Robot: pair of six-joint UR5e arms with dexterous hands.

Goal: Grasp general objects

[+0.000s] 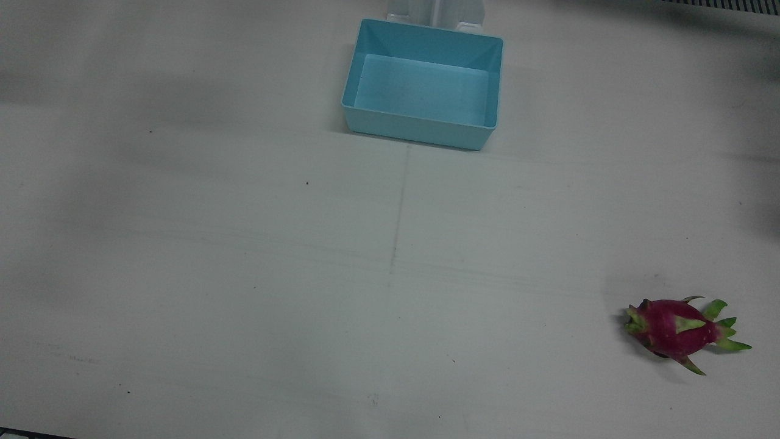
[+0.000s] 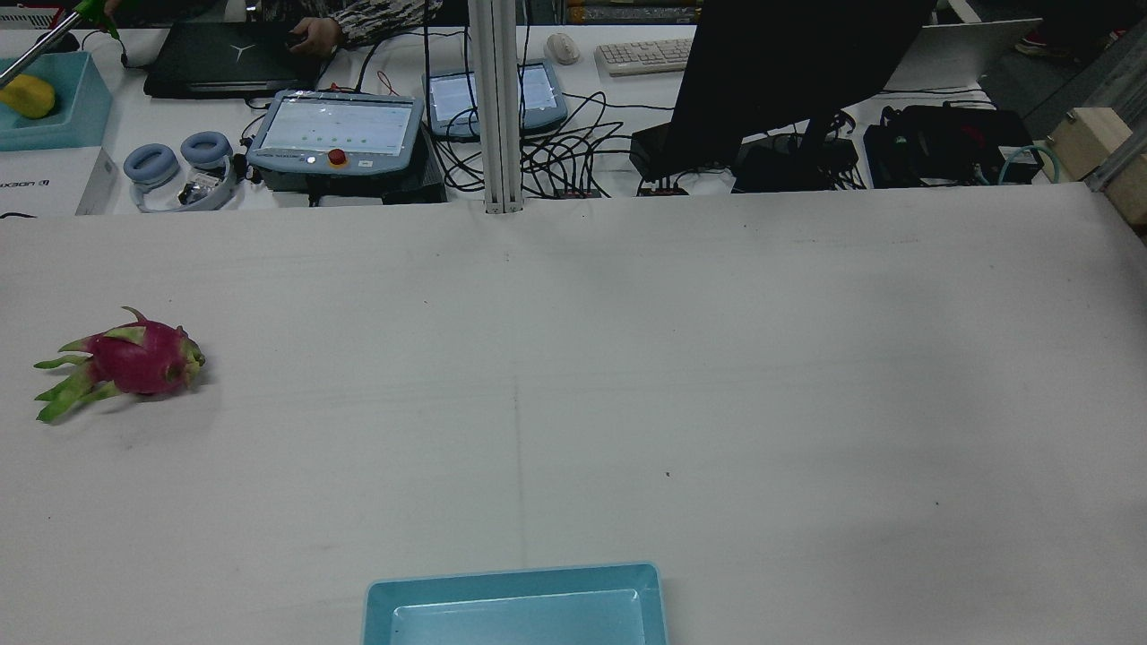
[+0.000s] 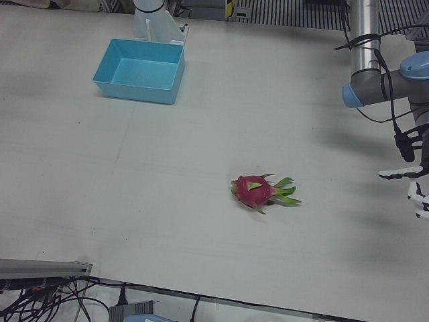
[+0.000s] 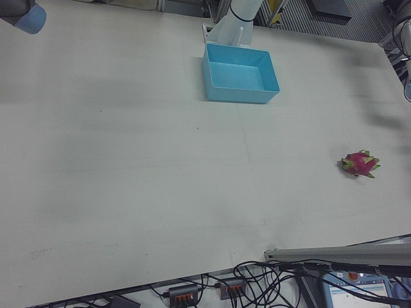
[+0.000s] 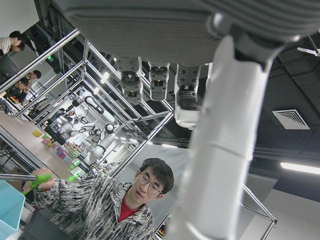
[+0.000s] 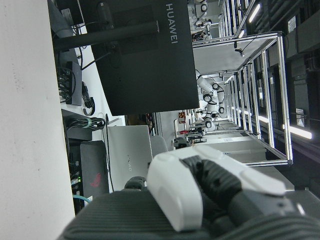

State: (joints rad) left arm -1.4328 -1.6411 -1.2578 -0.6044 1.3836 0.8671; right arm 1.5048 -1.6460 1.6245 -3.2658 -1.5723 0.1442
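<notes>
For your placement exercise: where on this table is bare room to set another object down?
Nearly everywhere. The white table is bare between the empty light-blue plastic bin and the magenta dragon fruit with green scales, and across the whole half opposite the fruit. Nowhere is crowded.

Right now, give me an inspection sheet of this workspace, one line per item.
Surface: white table, bare apart from faint scuffs and a thin centre seam.
Job's things: dragon fruit lying on its side on the robot's left half; blue bin empty, near the pedestals.
Clutter: nothing seen on the table.
Hands: left hand off the table edge, fingers apart, holding nothing; right hand visible only close up, state unclear.
Cables: cable runs along the left arm; tangled leads on the operators' desk.
Surroundings: teach pendant, monitor, keyboard, headphones, a person.
</notes>
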